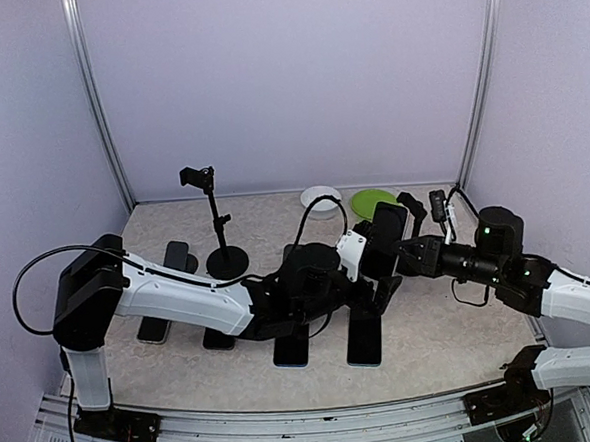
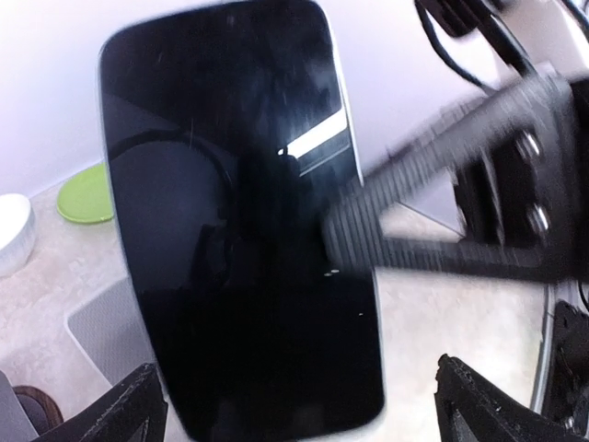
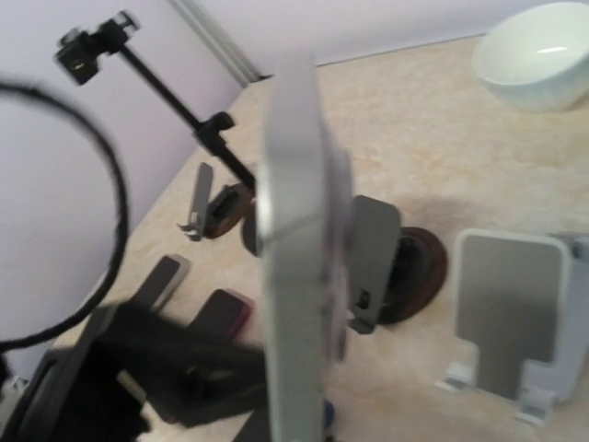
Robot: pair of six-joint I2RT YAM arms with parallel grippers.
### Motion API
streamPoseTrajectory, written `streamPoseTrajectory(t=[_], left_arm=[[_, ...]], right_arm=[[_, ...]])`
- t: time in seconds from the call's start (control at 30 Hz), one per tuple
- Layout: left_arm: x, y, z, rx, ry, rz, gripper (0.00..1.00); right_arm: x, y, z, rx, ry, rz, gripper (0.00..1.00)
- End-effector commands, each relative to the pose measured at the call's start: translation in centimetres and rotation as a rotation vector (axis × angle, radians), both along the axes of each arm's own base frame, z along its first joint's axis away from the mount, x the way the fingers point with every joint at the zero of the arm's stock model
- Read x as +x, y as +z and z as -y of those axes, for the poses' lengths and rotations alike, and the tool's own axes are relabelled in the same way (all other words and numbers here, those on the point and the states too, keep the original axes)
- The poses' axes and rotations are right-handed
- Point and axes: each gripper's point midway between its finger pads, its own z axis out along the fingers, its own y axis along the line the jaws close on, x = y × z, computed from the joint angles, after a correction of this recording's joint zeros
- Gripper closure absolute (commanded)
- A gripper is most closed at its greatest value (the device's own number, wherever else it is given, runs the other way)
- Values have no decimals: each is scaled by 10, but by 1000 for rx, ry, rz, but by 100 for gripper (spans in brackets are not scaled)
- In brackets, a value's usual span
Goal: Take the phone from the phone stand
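Observer: Start at the right pincer; what state?

Me: My right pincer [image 1: 405,248] is clamped on the phone [image 2: 239,230], by my reading; one ribbed finger [image 2: 414,189] lies flat across the glass in the left wrist view; its partner would be behind the handset, hidden; my right wrist camera sees the phone edge-on, upright, dead centre.

Observer: And the other?

Me: My left pincer [image 2: 308,407] is released; jaws spread wide, one tip showing outside each lower corner of the screen, touching nothing I can see.

Observer: Phone relative to its stand?

Me: In the air, clear of the phone stand [image 3: 373,249], a grey backplate on a round brown base; the plate looks bare; the phone's bottom edge has cleared the lip, as the left wrist view shows.

Observer: How to do this step well?

Me: Judgement only. Lift straight up along the backplate before pulling away, so the lower edge cannot hook the lip and tip the base; grip firm, because glass is slick and the finger sits toward one side of the screen, so the phone may pivot; left pincer best held wide and out of the path; carry clear of the white stand [image 3: 511,318] and the bowl [image 3: 538,55]; set down on bare table [image 1: 451,322], not on the spare handsets [image 1: 364,339] lying flat there.
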Motion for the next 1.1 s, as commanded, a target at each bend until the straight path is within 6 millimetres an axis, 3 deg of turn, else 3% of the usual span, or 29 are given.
streamPoseTrajectory(t=[0.0,0.3,0.57,0.83,1.07], left_arm=[[-33,24,-7,-67,-126,18,1],[-56,22,-32,-158,-196,-60,1],[-53,34,-49,-207,-206,-69,1],[-45,43,-70,-243,-189,-72,1],[-48,48,-80,-268,-192,-56,1]], right_arm=[[3,25,17,-12,-42,28,100],[-24,-23,48,-144,-4,-190,100],[-53,-106,56,-230,90,-499,100],[-52,-139,65,-300,52,-668,100],[-48,-157,76,-350,39,-809,100]])
